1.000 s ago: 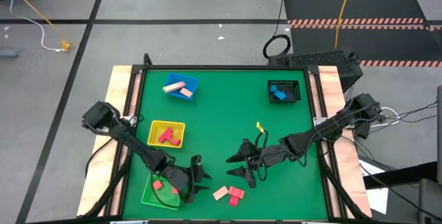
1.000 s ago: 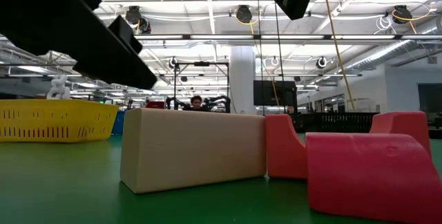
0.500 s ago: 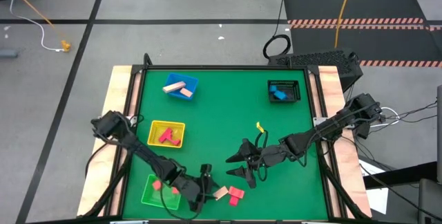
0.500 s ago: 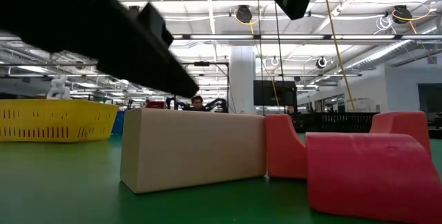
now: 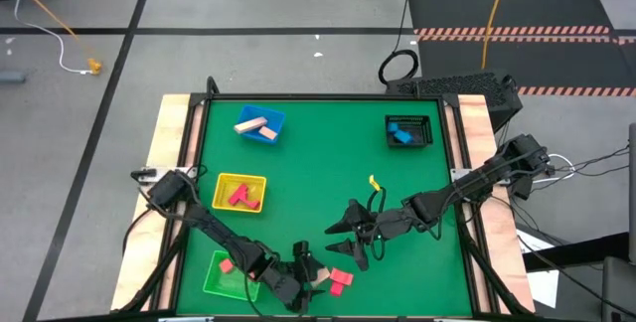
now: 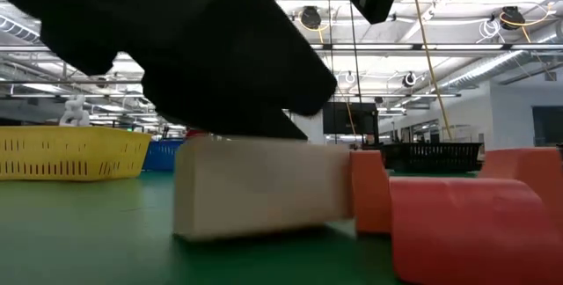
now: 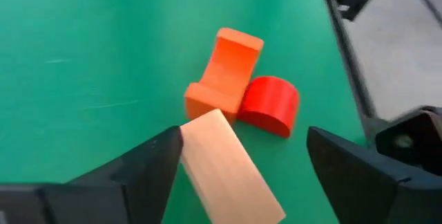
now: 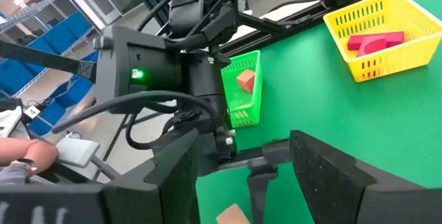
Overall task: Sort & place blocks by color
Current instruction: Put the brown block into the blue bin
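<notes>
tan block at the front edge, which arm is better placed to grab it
Left. The left gripper is open and straddles the tan block already. The right gripper hangs open farther back, off to the block's side.

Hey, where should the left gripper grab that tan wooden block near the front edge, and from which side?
Grip the tan block across its two long flat sides, near the middle, coming in at a slant from the green basket's side. It lies flat on the table, and the left gripper is open with a finger on each side. Stay clear of the far end, where the orange block touches it and the red block sits close by.
</notes>
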